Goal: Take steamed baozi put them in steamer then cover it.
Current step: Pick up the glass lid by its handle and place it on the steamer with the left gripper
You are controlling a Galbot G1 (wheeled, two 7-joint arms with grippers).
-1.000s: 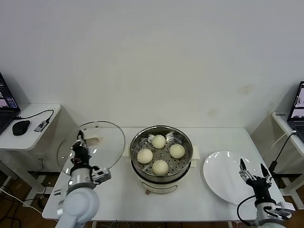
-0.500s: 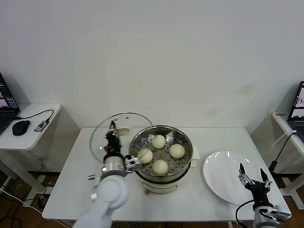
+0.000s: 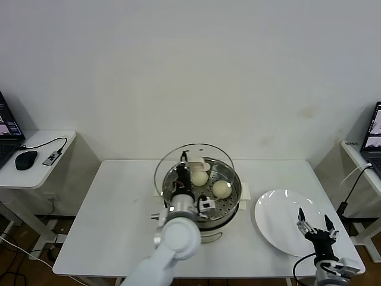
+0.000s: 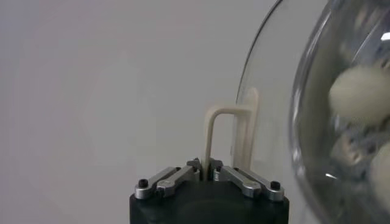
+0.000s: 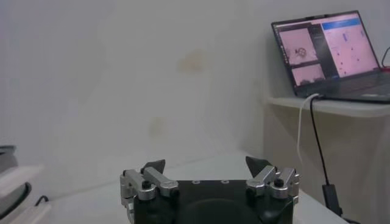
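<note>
The steamer (image 3: 236, 182) is a shiny steel basket on a white pot base at the middle of the table. Two steamed baozi (image 3: 199, 177) (image 3: 221, 189) show inside it; my left arm hides the rest of the basket floor. My left gripper (image 3: 184, 157) is shut on the cream handle (image 3: 200, 161) of the round glass lid (image 3: 166, 164), held tilted over the steamer's left and back part. In the left wrist view the left gripper (image 4: 208, 168) pinches the handle (image 4: 228, 112), and baozi (image 4: 362, 94) show through the glass. My right gripper (image 3: 312, 221) (image 5: 206, 164) hangs open and empty by the plate.
A flat white plate (image 3: 275, 210) lies right of the steamer. A side table with a mouse (image 3: 26, 159) stands at the far left. Another side table with a laptop (image 3: 374, 134) (image 5: 323, 52) stands at the far right, a cable hanging from it.
My left arm has carried the glass lid rightwards from the table's left part to above the steamer. The right gripper has sunk slightly and stayed open.
</note>
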